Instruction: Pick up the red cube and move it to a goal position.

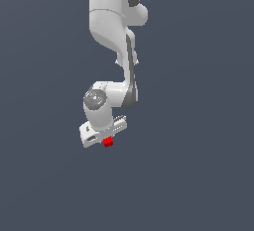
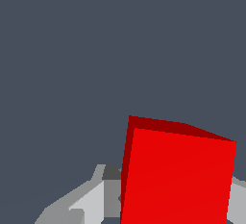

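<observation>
The red cube [image 1: 108, 142] is small and bright red, and it peeks out just under the white hand of my arm in the exterior view. My gripper [image 1: 107, 142] is shut on it. In the wrist view the red cube [image 2: 178, 175] fills the space between the grey-white fingers [image 2: 91, 199], very close to the camera and slightly tilted. The fingertips themselves are mostly hidden by the hand in the exterior view.
The white arm [image 1: 116, 31] comes down from the top of the exterior view. A plain dark grey-blue surface [image 1: 198, 126] lies all around, and nothing else shows on it.
</observation>
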